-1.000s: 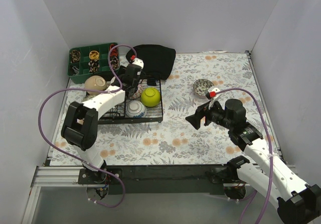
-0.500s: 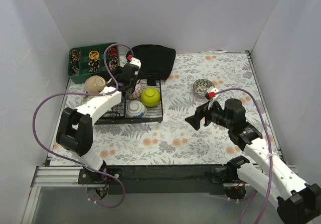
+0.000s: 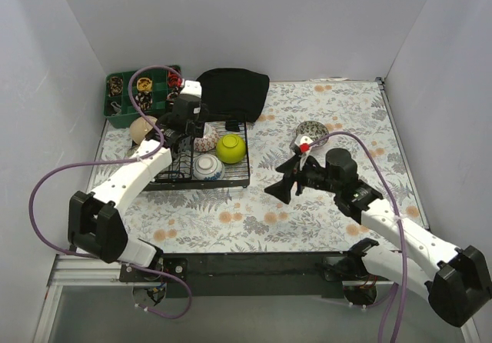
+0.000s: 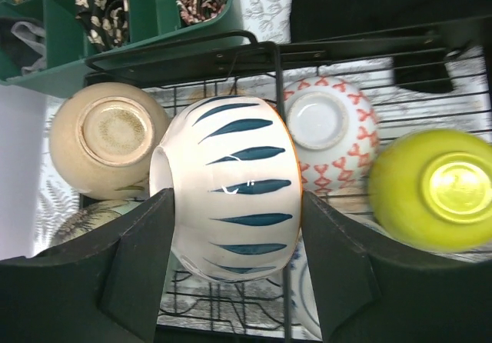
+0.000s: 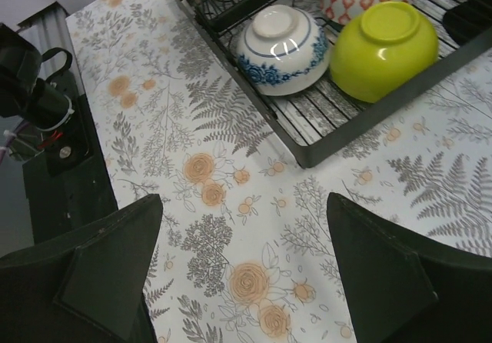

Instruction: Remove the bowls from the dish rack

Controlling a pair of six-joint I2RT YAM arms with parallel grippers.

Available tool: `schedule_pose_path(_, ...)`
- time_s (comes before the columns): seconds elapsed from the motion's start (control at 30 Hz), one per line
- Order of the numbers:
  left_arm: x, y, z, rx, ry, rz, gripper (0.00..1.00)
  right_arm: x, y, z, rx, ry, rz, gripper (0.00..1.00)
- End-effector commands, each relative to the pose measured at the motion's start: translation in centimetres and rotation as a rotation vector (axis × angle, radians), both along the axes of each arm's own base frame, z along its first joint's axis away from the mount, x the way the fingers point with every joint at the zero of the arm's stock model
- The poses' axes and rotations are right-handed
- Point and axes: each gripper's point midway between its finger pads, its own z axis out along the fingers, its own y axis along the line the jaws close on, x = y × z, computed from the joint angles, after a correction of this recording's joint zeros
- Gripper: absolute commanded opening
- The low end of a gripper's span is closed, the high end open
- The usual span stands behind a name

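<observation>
My left gripper [image 3: 184,122] is shut on a white bowl with blue stripes [image 4: 238,189], holding it sideways above the black wire dish rack's [image 3: 234,181] back left part. In the rack sit a red-patterned bowl [image 3: 206,137], a lime-green bowl [image 3: 231,148] and a white bowl with blue flowers [image 3: 207,166], all upside down. A beige bowl [image 3: 141,130] lies at the rack's left end. My right gripper [image 3: 281,184] is open and empty over the tablecloth, right of the rack. Its wrist view shows the lime-green bowl [image 5: 384,47] and the blue-flower bowl [image 5: 280,47].
A patterned bowl [image 3: 310,132] stands upright on the flowered cloth right of the rack. A green compartment tray [image 3: 127,97] and a black cloth [image 3: 234,89] lie behind the rack. White walls close in the left, back and right sides.
My left gripper has risen over the rack with the striped bowl. My right arm has swung left toward the rack, its gripper still open.
</observation>
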Motion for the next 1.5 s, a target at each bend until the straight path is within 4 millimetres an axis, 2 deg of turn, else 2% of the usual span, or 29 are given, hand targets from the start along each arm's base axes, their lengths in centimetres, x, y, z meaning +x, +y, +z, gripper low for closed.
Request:
schedule_pose_path(0.0, -0.9, -1.8, 5.4, -0.215, -0.124, -0.028, 0.00, -0.4, 3.6, 2.4, 0.072, -0.112, 0.099, 0.95)
schedule_pose_path(0.07, -1.5, -2.6, 5.9, -0.306, -0.135, -0.032, 0.00, -0.8, 5.1, 3.0, 0.080, -0.140, 0.134, 0.95)
schedule_pose_path(0.23, -3.1, -6.0, 6.1, -0.511, -0.107, -0.146, 0.00, -0.1, 8.1, 4.0, 0.099, -0.188, 0.170, 0.95)
schedule_pose_path(0.57, -6.9, -11.1, 7.1, -0.817, -0.071, -0.378, 0.00, 3.1, 11.7, 6.3, 0.167, -0.322, 0.126, 0.94)
schedule_pose_path(0.7, -7.5, -12.1, 6.8, -0.885, -0.057, -0.409, 0.00, 4.5, 13.3, 5.9, 0.160, -0.336, 0.115, 0.94)
schedule_pose_path(0.77, -7.8, -12.2, 6.8, -0.914, -0.051, -0.411, 0.00, 4.8, 14.0, 6.5, 0.188, -0.362, 0.106, 0.93)
schedule_pose_path(0.87, -8.1, -12.4, 7.0, -0.951, -0.060, -0.414, 0.00, 5.4, 15.3, 6.3, 0.194, -0.368, 0.110, 0.91)
schedule_pose_path(0.9, -8.1, -12.5, 7.3, -0.963, -0.068, -0.420, 0.00, 5.7, 15.8, 5.5, 0.181, -0.355, 0.114, 0.91)
schedule_pose_path(0.93, -8.2, -12.5, 7.2, -0.972, -0.066, -0.419, 0.00, 6.1, 16.2, 6.1, 0.190, -0.363, 0.113, 0.90)
schedule_pose_path(1.03, -8.4, -12.7, 7.1, -0.988, -0.054, -0.428, 0.00, 6.8, 17.2, 5.4, 0.181, -0.356, 0.113, 0.87)
schedule_pose_path(1.13, -8.4, -12.6, 7.1, -0.995, -0.062, -0.426, 0.00, 7.0, 17.7, 5.0, 0.176, -0.348, 0.125, 0.78)
schedule_pose_path(1.23, -8.3, -12.4, 7.0, -1.001, -0.060, -0.420, 0.00, 6.5, 17.9, 4.8, 0.180, -0.332, 0.149, 0.57)
schedule_pose_path(1.27, -8.2, -12.4, 6.9, -1.000, -0.060, -0.416, 0.00, 6.2, 17.9, 4.8, 0.183, -0.329, 0.163, 0.41)
schedule_pose_path(1.33, -8.2, -12.3, 6.8, -1.000, -0.061, -0.415, 0.00, 5.9, 17.7, 5.1, 0.189, -0.324, 0.168, 0.23)
schedule_pose_path(1.37, -8.1, -12.2, 6.7, -0.999, -0.063, -0.411, 0.00, 5.7, 17.5, 5.2, 0.191, -0.322, 0.168, 0.10)
schedule_pose_path(1.43, -8.1, -12.1, 6.7, -0.994, -0.067, -0.409, 0.00, 5.6, 17.2, 5.0, 0.180, -0.316, 0.164, 0.02)
schedule_pose_path(1.47, -8.0, -12.0, 6.6, -0.988, -0.071, -0.404, 0.00, 5.5, 17.1, 5.3, 0.180, -0.321, 0.160, 0.01)
